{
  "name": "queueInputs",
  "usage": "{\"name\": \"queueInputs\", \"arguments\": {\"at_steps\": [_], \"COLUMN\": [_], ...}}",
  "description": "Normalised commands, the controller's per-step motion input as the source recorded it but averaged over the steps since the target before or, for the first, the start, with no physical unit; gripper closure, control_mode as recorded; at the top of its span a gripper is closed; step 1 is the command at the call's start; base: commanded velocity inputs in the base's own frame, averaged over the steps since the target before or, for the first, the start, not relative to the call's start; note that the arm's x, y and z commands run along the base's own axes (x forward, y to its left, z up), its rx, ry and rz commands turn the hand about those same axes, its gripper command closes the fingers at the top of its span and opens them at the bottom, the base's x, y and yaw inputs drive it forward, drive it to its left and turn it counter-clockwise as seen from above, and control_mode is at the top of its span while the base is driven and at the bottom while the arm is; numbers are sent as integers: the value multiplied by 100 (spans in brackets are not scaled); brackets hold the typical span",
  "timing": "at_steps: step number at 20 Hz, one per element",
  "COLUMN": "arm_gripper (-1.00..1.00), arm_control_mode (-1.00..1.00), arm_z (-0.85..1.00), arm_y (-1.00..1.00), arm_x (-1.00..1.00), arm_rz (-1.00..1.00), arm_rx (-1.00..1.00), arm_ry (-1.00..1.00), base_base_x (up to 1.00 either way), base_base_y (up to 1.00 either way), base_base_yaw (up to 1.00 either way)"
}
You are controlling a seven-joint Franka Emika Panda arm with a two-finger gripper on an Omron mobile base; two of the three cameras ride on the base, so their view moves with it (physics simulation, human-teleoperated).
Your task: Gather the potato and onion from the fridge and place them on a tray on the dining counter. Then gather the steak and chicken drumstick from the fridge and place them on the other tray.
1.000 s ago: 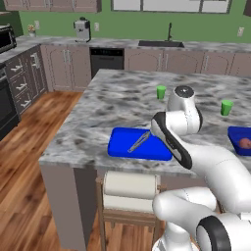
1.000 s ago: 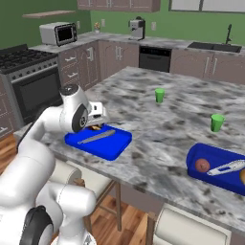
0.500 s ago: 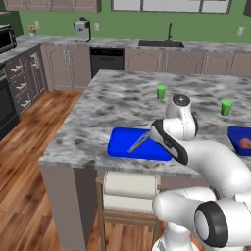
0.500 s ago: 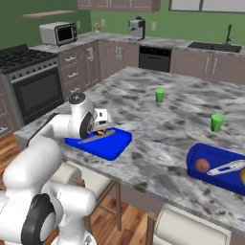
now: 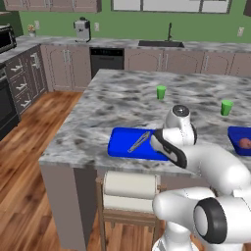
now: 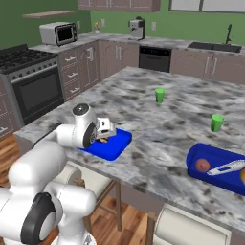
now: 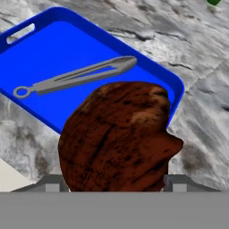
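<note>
I see flat, even rendered light, bright throughout, no glare. Shadows are faint, soft under the blue tray [image 5: 128,145]. Hand view close-up looks slightly soft, pixelated.

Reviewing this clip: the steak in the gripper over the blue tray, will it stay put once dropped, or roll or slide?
The steak looks like a lumpy, rounded chunk, so it may rock briefly but probably won't roll far. The tray is shallow with a raised rim, which should stop any slide. The tongs lie across the tray, so the steak could land tilted on them.
</note>
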Motion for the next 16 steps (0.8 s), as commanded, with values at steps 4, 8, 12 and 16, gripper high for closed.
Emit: {"name": "queueInputs", "arguments": {"at_steps": [4,8,12,16], "arm_gripper": [100,100,100,100], "arm_control_mode": [-100,-100,-100,-100], "arm_z": [-23,-20,-9,-10], "arm_y": [0,-5,-13,-14], "arm_x": [32,41,32,19], "arm_rz": [0,0,0,0], "arm_rx": [1,3,0,0], "arm_ry": [-4,0,0,5], "base_base_x": [0,0,0,0], "base_base_y": [0,0,0,0], "base_base_yaw": [0,0,0,0]}}
